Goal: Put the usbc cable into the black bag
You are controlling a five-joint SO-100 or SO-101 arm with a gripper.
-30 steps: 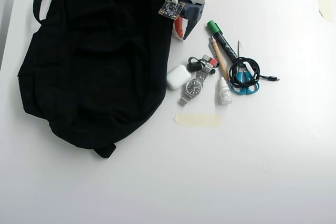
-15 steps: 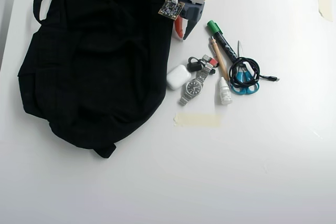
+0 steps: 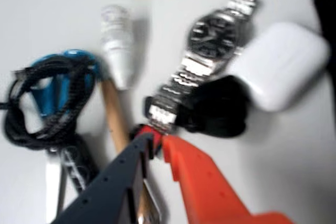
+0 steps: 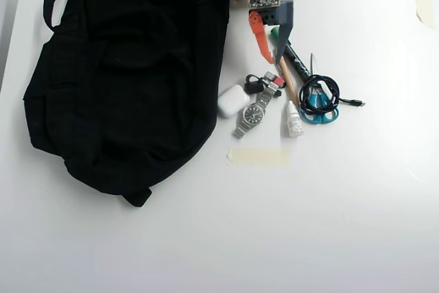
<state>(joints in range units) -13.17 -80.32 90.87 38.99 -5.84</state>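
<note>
Jaws point(image 3: 155, 142), nearly closed and empty, hover low over the counter point(image 4: 329, 211); wrist view puts the cable point(image 3: 44, 100) left of them, coiled on blue scissors point(image 3: 55, 85), bag point(image 4: 123, 73) opposite

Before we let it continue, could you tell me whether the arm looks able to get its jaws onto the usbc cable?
Probably yes: the usbc cable lies uncovered atop the blue scissors, close beside the nearly closed gripper. Nothing covers it, though the scissors underneath could snag.
</note>
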